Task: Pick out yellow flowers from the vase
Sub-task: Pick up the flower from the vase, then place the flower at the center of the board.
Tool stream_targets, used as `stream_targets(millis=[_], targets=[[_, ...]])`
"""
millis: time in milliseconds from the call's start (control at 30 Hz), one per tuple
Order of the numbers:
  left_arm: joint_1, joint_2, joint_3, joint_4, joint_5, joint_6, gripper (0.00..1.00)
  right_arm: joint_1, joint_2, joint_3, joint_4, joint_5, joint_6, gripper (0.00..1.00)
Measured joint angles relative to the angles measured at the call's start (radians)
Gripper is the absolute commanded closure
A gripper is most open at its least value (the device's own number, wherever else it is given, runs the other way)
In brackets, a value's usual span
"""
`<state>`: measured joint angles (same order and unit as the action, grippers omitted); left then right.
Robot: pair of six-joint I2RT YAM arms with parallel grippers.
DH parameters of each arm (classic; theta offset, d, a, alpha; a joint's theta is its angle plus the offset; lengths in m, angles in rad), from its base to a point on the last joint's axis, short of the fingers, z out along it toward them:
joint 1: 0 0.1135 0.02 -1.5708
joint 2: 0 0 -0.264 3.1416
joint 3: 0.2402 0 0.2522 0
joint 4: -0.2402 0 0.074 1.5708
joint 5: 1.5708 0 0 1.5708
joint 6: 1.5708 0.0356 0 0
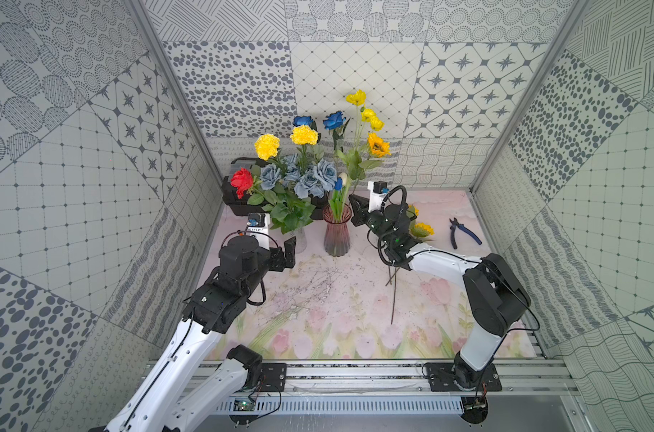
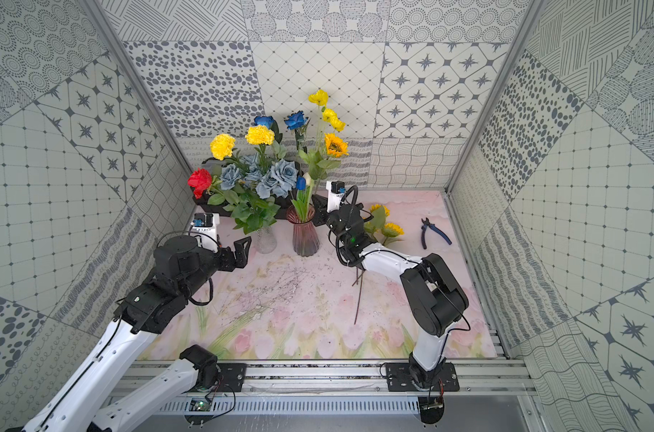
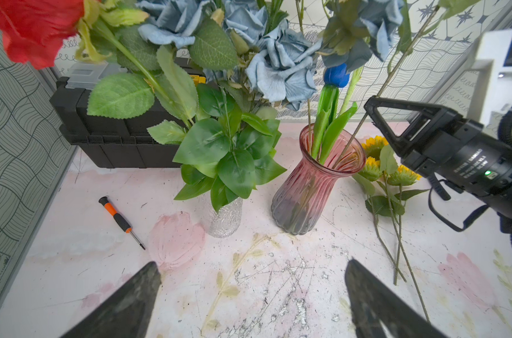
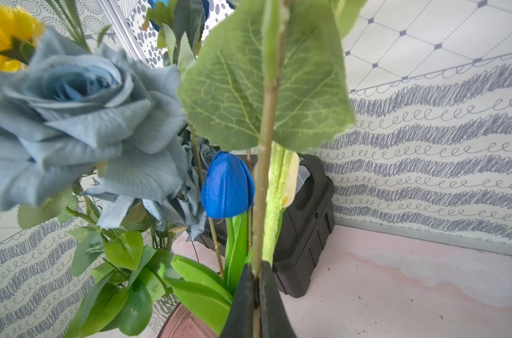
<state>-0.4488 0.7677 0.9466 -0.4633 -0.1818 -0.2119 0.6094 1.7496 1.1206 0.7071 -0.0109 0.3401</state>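
Right wrist view, Inspector reporting: the right gripper (image 4: pixel 256 275) has its fingers pressed together on a yellow-flower stem (image 4: pixel 268 117), just above the rim of the pink vase (image 3: pixel 304 193).
Clerk: Axis of the stem?
Inspector: Near upright out of the vase mouth, leaning slightly; yellow blooms (image 1: pixel 378 144) stand high above the vase. Judged: the draw must run upward along that line.
Clerk: Left gripper (image 3: pixel 252 262)?
Inspector: Fingers spread wide, holding nothing, well short of the pink vase. The right arm is nearer. Other sunflowers (image 3: pixel 401 175) lie flat beside the vase, on the right arm's side.
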Motion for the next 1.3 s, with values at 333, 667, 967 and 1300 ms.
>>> stream_targets(millis=[333,667,967,1300], targets=[[0.004,0.002,0.000,0.000,0.004,-0.006,0.02,0.000,-0.158,0.000,-0.019,-0.014,-0.045,1.00],[0.005,0.004,0.000,0.000,0.010,-0.007,0.02,0.000,-0.337,0.024,-0.122,-0.068,-0.110,1.00],[0.005,0.013,-0.001,0.001,0.020,-0.006,0.02,0.000,-0.539,0.111,-0.284,-0.100,-0.173,1.00],[0.005,0.061,0.019,0.003,0.148,0.013,0.02,-0.082,-0.602,0.349,-0.790,-0.045,-0.203,1.00]])
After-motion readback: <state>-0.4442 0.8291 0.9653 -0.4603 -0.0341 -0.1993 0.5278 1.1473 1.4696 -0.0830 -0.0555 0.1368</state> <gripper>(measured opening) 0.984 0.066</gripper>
